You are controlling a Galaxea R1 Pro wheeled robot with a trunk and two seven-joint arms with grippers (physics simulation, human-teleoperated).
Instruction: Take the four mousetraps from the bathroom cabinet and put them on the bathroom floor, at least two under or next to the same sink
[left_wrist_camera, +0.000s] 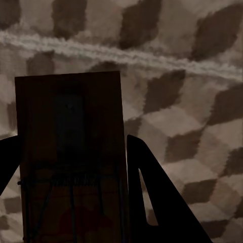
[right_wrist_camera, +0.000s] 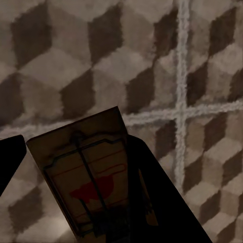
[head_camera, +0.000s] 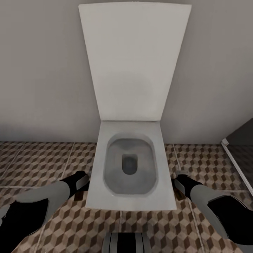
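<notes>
Left hand [left_wrist_camera: 71, 167]: closed on a mousetrap [left_wrist_camera: 71, 152], held between both fingers above the bathroom floor [left_wrist_camera: 192, 101].
Right hand [right_wrist_camera: 76, 177]: closed on a second mousetrap [right_wrist_camera: 88, 172], red mark visible, above a grout crossing.
Toilet [head_camera: 131, 168]: lid raised against the wall, flanked by both arms.

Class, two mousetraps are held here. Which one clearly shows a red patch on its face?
The mousetrap in the right gripper: dull red patch, in shadow. The left gripper's mousetrap is dark, shadowed.
</notes>
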